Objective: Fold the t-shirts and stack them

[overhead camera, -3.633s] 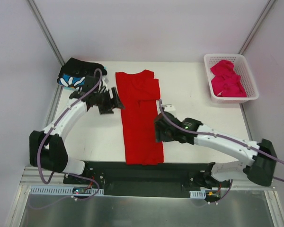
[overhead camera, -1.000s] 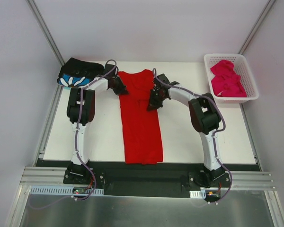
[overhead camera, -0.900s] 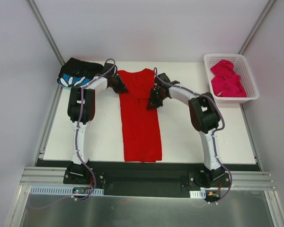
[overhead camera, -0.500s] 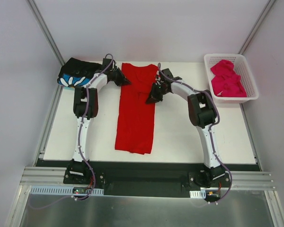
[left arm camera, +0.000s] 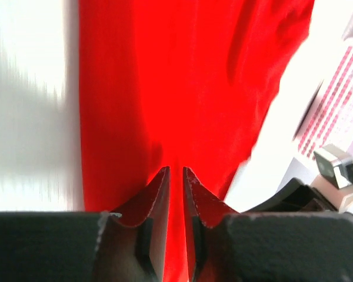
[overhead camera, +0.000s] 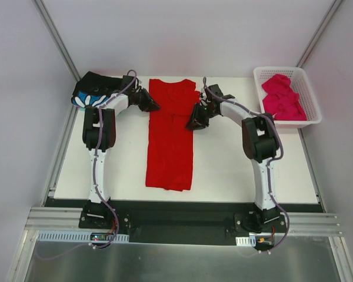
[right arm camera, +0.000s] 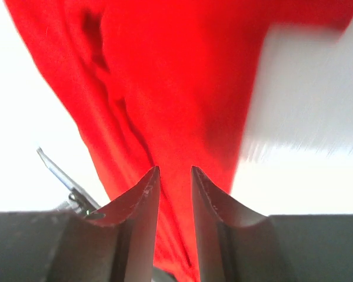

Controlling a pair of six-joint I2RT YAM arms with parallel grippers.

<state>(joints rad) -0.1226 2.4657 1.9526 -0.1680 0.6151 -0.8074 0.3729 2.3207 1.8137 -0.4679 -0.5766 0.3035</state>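
White tabletop (overhead camera: 241, 170) is covered down the middle by one red t-shirt (overhead camera: 169, 141), folded narrow, its long axis running near to far. Its far end is flanked by two grippers, both equally near: the left gripper (overhead camera: 152, 106), parted by a mere slit, any pinch impossible to tell, and the right gripper (overhead camera: 195, 122), slightly open at the cloth. Beyond, one black flowered t-shirt (overhead camera: 97, 91) is piled far left; one pink t-shirt (overhead camera: 282, 97) is held in one basket (overhead camera: 309, 121).
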